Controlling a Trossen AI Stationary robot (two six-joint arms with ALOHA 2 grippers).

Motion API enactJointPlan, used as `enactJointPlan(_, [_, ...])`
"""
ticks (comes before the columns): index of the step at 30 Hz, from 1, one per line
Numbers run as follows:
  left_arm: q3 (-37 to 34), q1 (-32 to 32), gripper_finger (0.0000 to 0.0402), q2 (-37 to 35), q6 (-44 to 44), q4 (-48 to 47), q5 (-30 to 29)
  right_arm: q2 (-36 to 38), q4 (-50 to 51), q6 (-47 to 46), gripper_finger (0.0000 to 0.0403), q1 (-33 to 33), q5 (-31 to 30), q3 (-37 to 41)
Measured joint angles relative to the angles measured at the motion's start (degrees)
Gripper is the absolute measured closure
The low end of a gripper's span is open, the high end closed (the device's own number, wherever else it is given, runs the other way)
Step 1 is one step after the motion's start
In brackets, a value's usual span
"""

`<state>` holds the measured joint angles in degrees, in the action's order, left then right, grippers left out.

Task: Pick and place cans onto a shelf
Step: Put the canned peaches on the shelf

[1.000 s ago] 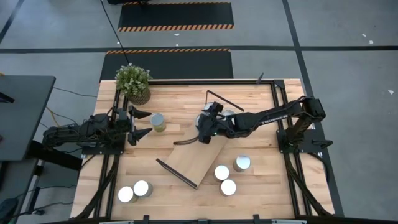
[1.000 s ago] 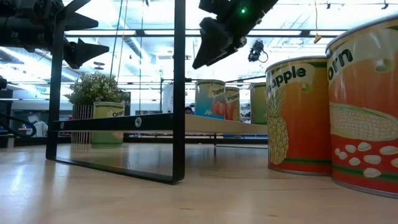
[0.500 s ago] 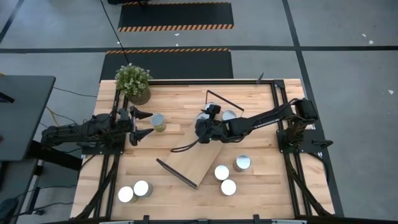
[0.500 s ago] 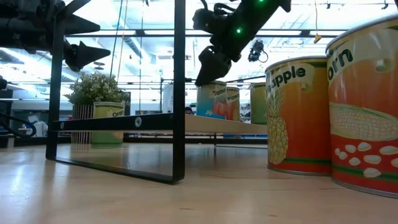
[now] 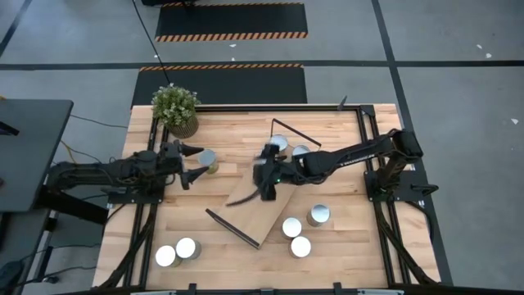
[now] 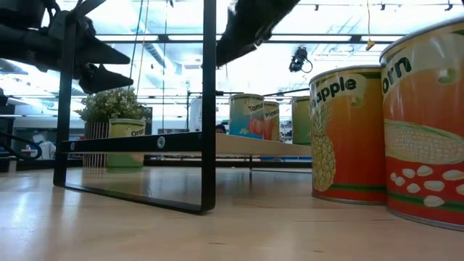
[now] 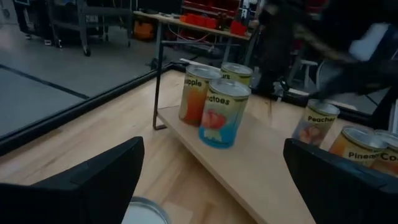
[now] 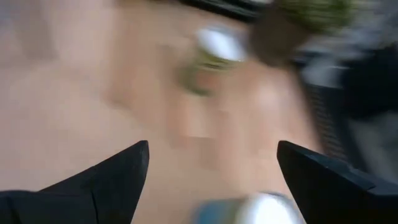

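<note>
The shelf (image 5: 260, 209) lies slantwise mid-table, a light board with black wire frames at both ends. Three cans stand on its far end (image 7: 219, 112), (image 7: 197, 94), (image 7: 236, 73). My right gripper (image 5: 264, 180) hovers open and empty above the board, near these cans; its wrist view (image 8: 211, 180) is blurred. My left gripper (image 5: 195, 161) is open, and its fingers hover higher than a green-labelled can (image 5: 208, 160) without touching it. That can stands upright on the table, and its silver top shows in the left wrist view (image 7: 144, 213).
Three cans (image 5: 319, 215), (image 5: 292, 227), (image 5: 300, 246) stand near right of the shelf, and two cans (image 5: 167, 256), (image 5: 187, 247) at the near left. A potted plant (image 5: 175, 109) stands at the far left corner. Black rails run along the table's left and right sides.
My right gripper has dipped toward the tomato can on the shelf, then risen and swung toward the table's near left along the board, moving fast. My left gripper has gone toward the table's right and down, closer to the green-labelled can. The cans have kept still.
</note>
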<state>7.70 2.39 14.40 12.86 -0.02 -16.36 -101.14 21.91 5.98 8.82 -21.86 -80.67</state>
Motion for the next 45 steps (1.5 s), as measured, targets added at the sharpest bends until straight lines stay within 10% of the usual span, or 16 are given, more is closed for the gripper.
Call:
enactJointPlan(4, [0.0,0.0,0.001,1.5,-1.2,2.7,0.0,0.0,6.1,-3.9,0.0041,2.3,9.4,-1.0])
enactJointPlan(27, [0.0,0.0,0.001,1.7,-3.7,9.9,0.0,8.0,60.2,-44.3,0.0041,10.7,18.8,-0.8])
enactJointPlan(37, [0.0,0.0,0.001,1.7,-4.6,11.4,0.1,8.0,50.5,-55.8,0.0046,17.5,28.6,11.5])
enactJointPlan(45, [0.0,0.0,0.001,1.7,-4.6,11.7,0.1,8.0,41.3,-61.6,0.0036,19.6,21.8,14.7])
